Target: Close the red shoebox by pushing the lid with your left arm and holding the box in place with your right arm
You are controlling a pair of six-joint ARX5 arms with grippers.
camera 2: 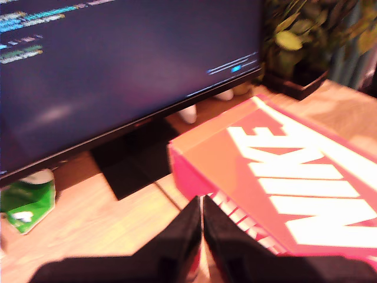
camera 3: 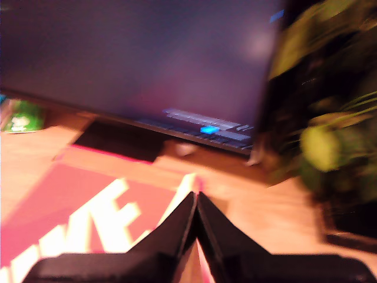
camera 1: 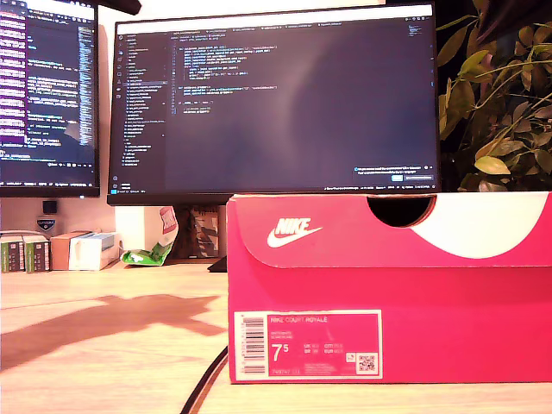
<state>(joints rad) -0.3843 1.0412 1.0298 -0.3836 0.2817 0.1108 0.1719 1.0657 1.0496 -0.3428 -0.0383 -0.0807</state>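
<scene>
Both grippers are pressed together, empty: my first gripper (camera 2: 201, 221) hovers over the shoebox (camera 1: 388, 289) lid (camera 2: 283, 177) corner, my second gripper (camera 3: 195, 218) over its far edge, lid down beneath them.

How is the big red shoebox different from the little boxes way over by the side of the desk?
The red shoebox is far bigger than the small boxes at the exterior view's left. The shoebox is bright red with a white swoosh; the small boxes are pale, some with green and dark stripes. The shoebox stands alone up front, while the small boxes stand packed in a row farther back under a monitor. All rest on the same wooden desk.
</scene>
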